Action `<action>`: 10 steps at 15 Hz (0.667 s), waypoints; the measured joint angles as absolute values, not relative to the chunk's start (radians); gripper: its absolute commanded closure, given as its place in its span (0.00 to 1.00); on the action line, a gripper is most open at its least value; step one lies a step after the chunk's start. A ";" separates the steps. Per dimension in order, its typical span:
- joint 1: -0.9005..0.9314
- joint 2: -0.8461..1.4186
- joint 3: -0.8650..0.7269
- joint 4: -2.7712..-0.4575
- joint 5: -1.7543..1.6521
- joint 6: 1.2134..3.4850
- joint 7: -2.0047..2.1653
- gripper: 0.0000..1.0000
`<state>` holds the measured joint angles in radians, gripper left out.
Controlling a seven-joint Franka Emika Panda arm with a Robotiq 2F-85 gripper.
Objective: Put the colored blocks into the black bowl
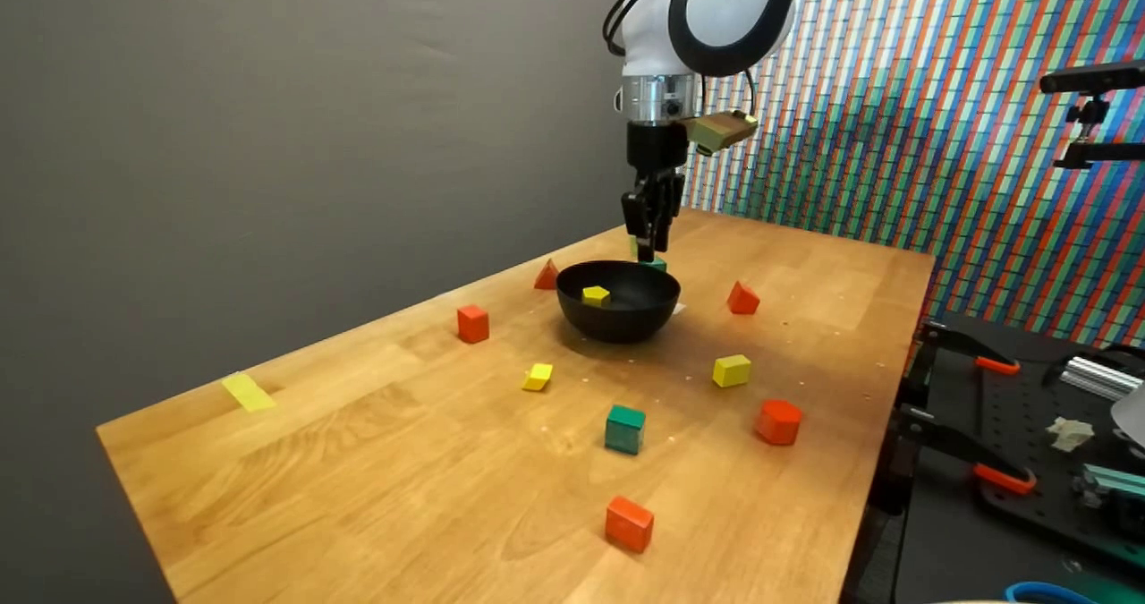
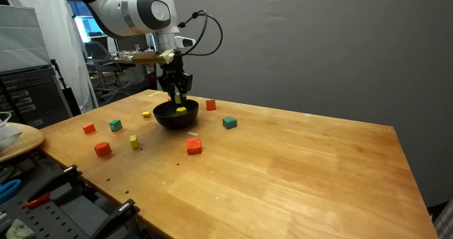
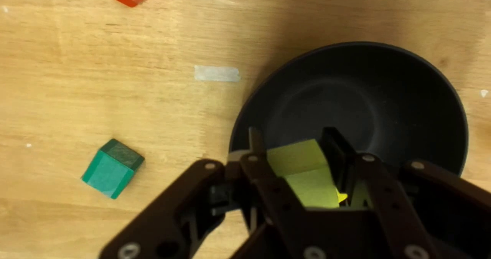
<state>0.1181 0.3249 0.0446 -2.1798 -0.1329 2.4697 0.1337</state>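
My gripper [image 3: 293, 141] is shut on a yellow-green block [image 3: 311, 174], its fingers on either side of it. In an exterior view this block [image 2: 178, 98] hangs over the black bowl [image 2: 173, 123], towards its rim. Inside the bowl lies a yellow block [image 1: 596, 296], mostly hidden behind the held one in the wrist view. Around the bowl on the table are several other blocks: red ones [image 1: 472, 324], a green one [image 1: 624, 431], yellow ones [image 1: 732, 370] and an orange-red hexagonal one [image 1: 778, 422]. Another green block [image 3: 111, 170] stands beside the bowl in the wrist view.
A flat pale-yellow strip [image 1: 249, 391] is stuck near the table's edge. A small whitish tape piece [image 3: 217, 73] lies close to the bowl. Black clamps with orange parts [image 1: 1002, 479] sit alongside the wooden table [image 2: 300, 175]. A grey wall [image 2: 318, 55] rises behind it.
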 measured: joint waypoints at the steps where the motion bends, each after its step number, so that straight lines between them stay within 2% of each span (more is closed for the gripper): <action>1: 0.118 0.332 0.054 -2.180 -0.126 2.470 0.129 0.32; 2: 0.119 0.339 0.064 -2.180 -0.118 2.470 0.122 0.29; 5: 0.121 0.343 0.091 -2.178 -0.101 2.470 0.103 0.05; 6: 0.126 0.340 0.096 -2.175 -0.101 2.474 0.102 0.01; 7: 0.136 0.335 0.099 -2.172 -0.109 2.483 0.102 0.00; 8: 0.149 0.330 0.100 -2.166 -0.122 2.492 0.102 0.08; 9: 0.163 0.321 0.105 -2.160 -0.139 2.494 0.095 0.01; 10: 0.174 0.310 0.110 -2.158 -0.146 2.493 0.090 0.00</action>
